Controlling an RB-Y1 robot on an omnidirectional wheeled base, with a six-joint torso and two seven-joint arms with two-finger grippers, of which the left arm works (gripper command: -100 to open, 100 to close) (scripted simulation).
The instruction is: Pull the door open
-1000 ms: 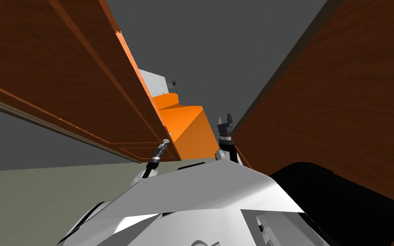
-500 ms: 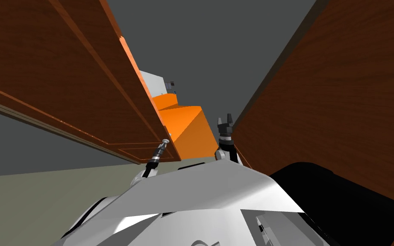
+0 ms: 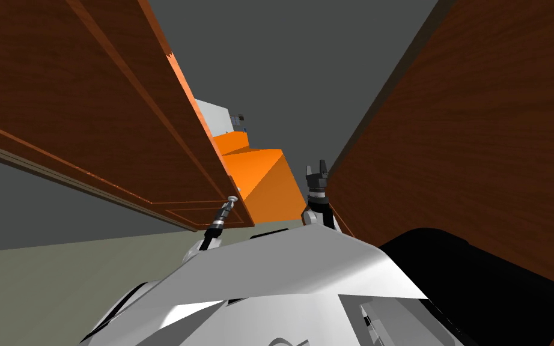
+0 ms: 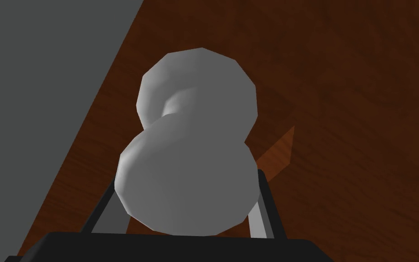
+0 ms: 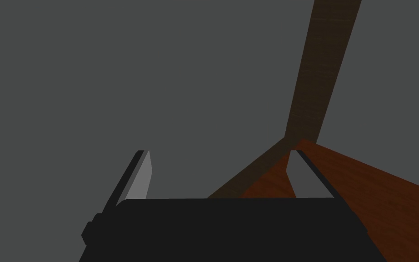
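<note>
At far left in the head view, an olive floor point(image 3: 59, 282) meets a grey wall below the brown wooden door point(image 3: 89, 108). The door leaf runs away from me along my left side, with a recessed panel line near its lower edge.

- Door knob point(image 3: 232, 199): pale grey, round, set close to the door's near edge. In the left wrist view the knob point(image 4: 190, 145) shows as two rounded lobes against the wood grain point(image 4: 363, 91).
- Left gripper point(image 3: 229, 204): at the knob. In the wrist view point(image 4: 186, 191) its jaws are closed on the knob's near lobe, one blade pressing each side.
- Just past the door edge: a bright orange block point(image 3: 264, 180), and a white box point(image 3: 216, 117) behind it, farther off.
- Right gripper point(image 3: 316, 166): raised, pointing upward, between the orange block and a brown wooden panel point(image 3: 480, 150), holding nothing. In the right wrist view point(image 5: 220, 154) its jaws stand wide apart with a grey surface beyond them; one blade overlaps brown wood point(image 5: 386, 195).
- Lower right: a black area point(image 3: 486, 282) under the panel.
</note>
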